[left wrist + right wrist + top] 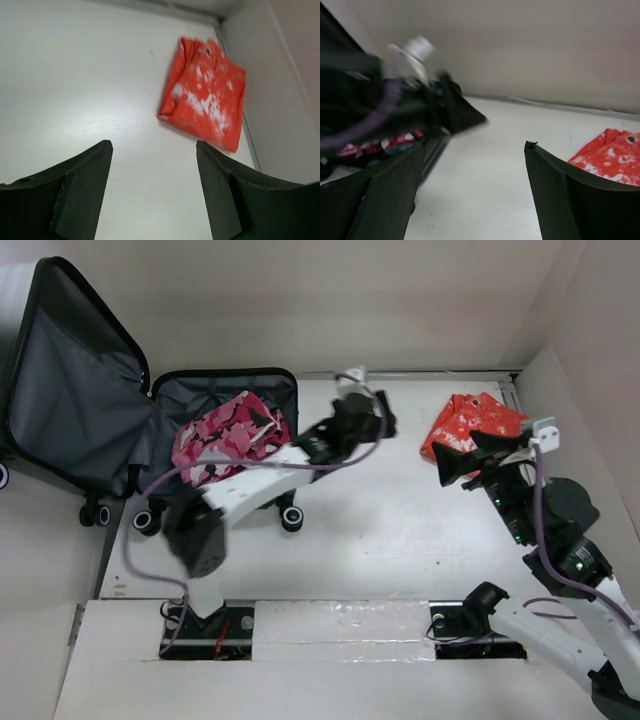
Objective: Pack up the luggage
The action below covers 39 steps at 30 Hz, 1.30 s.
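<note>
Luggage lies open at the left end of the table, lid propped up, with a pink camouflage bundle already in the lower half. The piece left to pack, by my reading, is the folded orange cloth. It lies flat on the table well to the right of the luggage, close to the side wall. Left gripper hangs just right of the luggage, roughly between it and the cloth, fingers part open with nothing between them. Its camera faces the cloth, which sits ahead and off to the right. Right gripper is spread and likewise empty, and it is the nearer one. From above it sits at the cloth's near edge, facing back toward the luggage. The cloth's longer side seems to run from the luggage side toward the wall, but the fold is rumpled and the wrist views are blurred, so I hold that loosely. I'd take it with the left arm, then carry it left to the luggage.
</note>
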Available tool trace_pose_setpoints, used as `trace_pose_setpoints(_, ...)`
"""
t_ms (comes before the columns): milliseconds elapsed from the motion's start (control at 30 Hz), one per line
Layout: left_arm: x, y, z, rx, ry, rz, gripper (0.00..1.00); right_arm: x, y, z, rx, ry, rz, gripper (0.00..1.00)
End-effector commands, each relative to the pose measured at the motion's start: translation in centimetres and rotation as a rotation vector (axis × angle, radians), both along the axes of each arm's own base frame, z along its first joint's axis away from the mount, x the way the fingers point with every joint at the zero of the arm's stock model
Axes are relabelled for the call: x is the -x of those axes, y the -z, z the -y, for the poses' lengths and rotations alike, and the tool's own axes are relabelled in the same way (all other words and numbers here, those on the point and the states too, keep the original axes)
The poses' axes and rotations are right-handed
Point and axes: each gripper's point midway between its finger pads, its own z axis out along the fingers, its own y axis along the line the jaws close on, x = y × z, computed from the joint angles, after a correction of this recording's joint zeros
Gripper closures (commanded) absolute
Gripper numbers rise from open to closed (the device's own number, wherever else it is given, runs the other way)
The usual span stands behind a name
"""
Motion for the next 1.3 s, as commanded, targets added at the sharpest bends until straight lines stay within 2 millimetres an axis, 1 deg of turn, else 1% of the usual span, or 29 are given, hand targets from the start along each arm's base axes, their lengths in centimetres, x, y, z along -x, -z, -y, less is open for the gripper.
trace_pose_setpoints(0, -0.5, 6.7, 7.7, -0.050, 0.061, -0.089, 0.37, 1.0, -3.0, 2.1, -0.039, 0.064, 0.049, 0.14)
trace_pose_setpoints(33, -1.1, 8.3, 9.0, -0.059, 0.070, -0.116, 0.37, 1.0, -3.0, 2.1, -0.039, 0.064, 0.049, 0.14)
trace_pose_setpoints(67, -2.3, 6.4, 11.1, -0.007, 0.087, -0.093, 0.38, 1.2, -3.0, 2.3, -0.048, 0.062, 0.045, 0.14)
trace_pose_setpoints(100, -2.7, 11.9, 12.8, -0.067, 0.113, -0.174, 0.38, 1.2, -3.0, 2.3, -0.048, 0.062, 0.045, 0.14)
trace_pose_setpoints(133, -2.8, 12.9, 14.3, -0.068, 0.135, -0.181, 0.38, 1.4, -3.1, 2.4, -0.047, 0.062, 0.044, 0.14)
trace_pose_setpoints(167, -4.0, 14.5, 15.9, -0.074, 0.135, -0.186, 0.38, 1.4, -3.1, 2.4, -0.047, 0.062, 0.044, 0.14)
trace_pose_setpoints(267, -4.8, 16.5, 18.3, -0.038, 0.162, -0.204, 0.38, 1.1, -2.3, 2.4, -0.033, 0.072, 0.026, 0.14)
trace_pose_setpoints(300, -5.1, 16.1, 19.0, -0.019, 0.174, -0.193, 0.36, 1.1, -2.3, 2.4, -0.033, 0.072, 0.026, 0.14)
trace_pose_setpoints(333, -5.4, 18.0, 19.5, -0.023, 0.173, -0.197, 0.36, 1.1, -2.3, 2.4, -0.033, 0.072, 0.026, 0.14)
trace_pose_setpoints(400, -5.8, 18.7, 19.9, -0.016, 0.174, -0.191, 0.36, 0.7, -1.3, 2.0, -0.015, 0.072, 0.005, 0.14)
trace_pose_setpoints(433, -6.0, 20.5, 19.9, -0.032, 0.163, -0.199, 0.35, 0.7, -1.3, 1.8, -0.014, 0.061, 0.006, 0.14)
trace_pose_setpoints(533, -6.8, 20.4, 20.7, -0.010, 0.155, -0.173, 0.35, 0.5, -0.8, 1.6, -0.009, 0.061, 0.000, 0.14)
trace_pose_setpoints(567, -6.8, 22.0, 20.7, -0.027, 0.154, -0.188, 0.35, 0.6, -1.1, 1.5, -0.015, 0.052, 0.009, 0.14)
trace_pose_setpoints(600, -6.9, 22.4, 20.8, -0.027, 0.154, -0.188, 0.35, 0.6, -1.1, 1.5, -0.015, 0.052, 0.009, 0.14)
trace_pose_setpoints(633, -7.1, 22.3, 21.0, -0.021, 0.154, -0.183, 0.38, 0.6, -1.1, 1.5, -0.015, 0.052, 0.009, 0.14)
trace_pose_setpoints(667, -7.1, 22.9, 21.1, -0.022, 0.154, -0.184, 0.49, 0.6, -1.1, 1.3, -0.014, 0.043, 0.010, 0.14)
trace_pose_setpoints(700, -7.2, 23.3, 21.2, -0.021, 0.154, -0.183, 0.53, 0.6, -0.9, 1.1, -0.013, 0.031, 0.012, 0.14)
trace_pose_setpoints(767, -7.3, 22.9, 21.4, -0.007, 0.156, -0.171, 0.60, 0.7, -1.2, 0.8, -0.018, 0.016, 0.022, 0.14)
trace_pose_setpoints(867, -7.4, 22.9, 21.8, 0.024, 0.158, -0.170, 0.80, 0.8, -1.2, 0.2, -0.018, -0.016, 0.029, 0.14)
trace_pose_setpoints(933, -7.7, 22.9, 21.6, 0.020, 0.139, -0.163, 0.98, 0.7, -0.7, -0.1, -0.010, -0.026, 0.021, 0.14)
trace_pose_setpoints(967, -8.3, 22.1, 21.0, 0.026, 0.129, -0.157, 1.00, 0.7, -0.7, -0.1, -0.010, -0.026, 0.021, 0.14)
trace_pose_setpoints(1000, -8.0, 23.4, 20.4, -0.002, 0.117, -0.177, 1.00, 0.7, -0.7, -0.1, -0.010, -0.026, 0.021, 0.14)
trace_pose_setpoints(1033, -9.1, 21.6, 19.3, 0.020, 0.097, -0.159, 1.00, 0.6, -0.3, -0.1, -0.004, -0.026, 0.014, 0.14)
trace_pose_setpoints(1067, -9.3, 21.3, 18.4, 0.005, 0.093, -0.154, 1.00, 0.6, -0.3, -0.1, -0.004, -0.026, 0.014, 0.14)
trace_pose_setpoints(1100, -8.7, 23.9, 16.5, -0.063, 0.088, -0.192, 1.00, 0.6, -0.3, -0.1, -0.004, -0.026, 0.014, 0.14)
trace_pose_setpoints(1133, -9.7, 20.3, 15.1, -0.042, 0.065, -0.142, 1.00, 0.6, -0.3, -0.1, -0.004, -0.026, 0.014, 0.14)
trace_pose_setpoints(1200, -10.2, 19.7, 11.9, -0.091, 0.011, -0.114, 1.00, 0.5, 0.1, -0.2, 0.001, -0.026, 0.007, 0.14)
trace_pose_setpoints(1233, -9.8, 21.3, 9.8, -0.146, -0.004, -0.135, 1.00, 0.2, 0.5, -0.5, 0.007, -0.026, -0.001, 0.14)
trace_pose_setpoints(1267, -11.1, 18.8, 7.5, -0.161, -0.041, -0.094, 1.00, 0.2, 0.6, -0.8, 0.005, -0.038, 0.005, 0.14)
